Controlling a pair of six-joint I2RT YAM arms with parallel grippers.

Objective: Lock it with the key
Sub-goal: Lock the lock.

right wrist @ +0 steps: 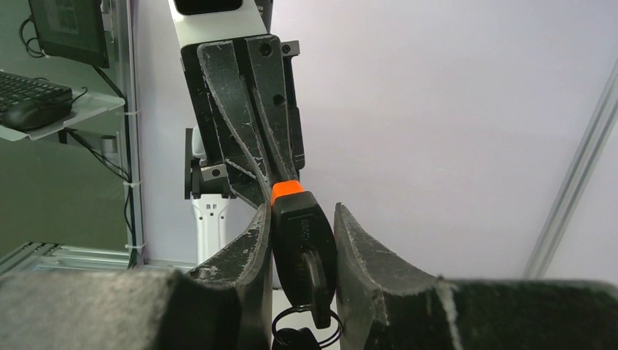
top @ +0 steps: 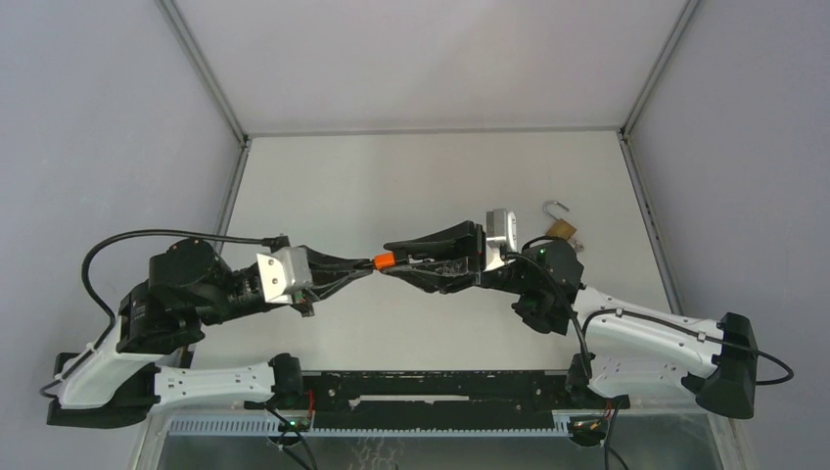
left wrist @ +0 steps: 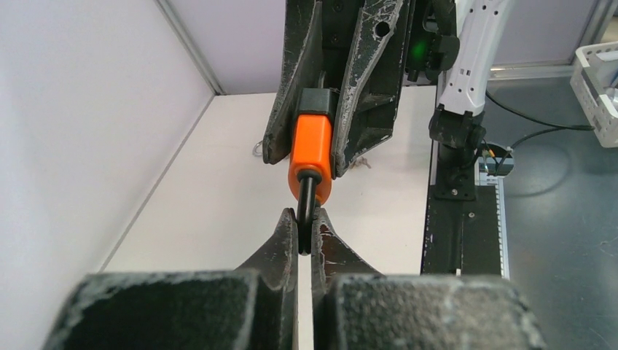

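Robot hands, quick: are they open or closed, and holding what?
Left hand: closed, pinching the key by its thin black end.
Right hand: closed around the same key's orange-and-black head.

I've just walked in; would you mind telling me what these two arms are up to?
A key is being shared in the air above the table. The right pincer grips its orange-and-black head, while the left pincer is shut on the thin black stem sticking out of it. The padlock lies further back on the table's right side, shackle open, touched by neither.
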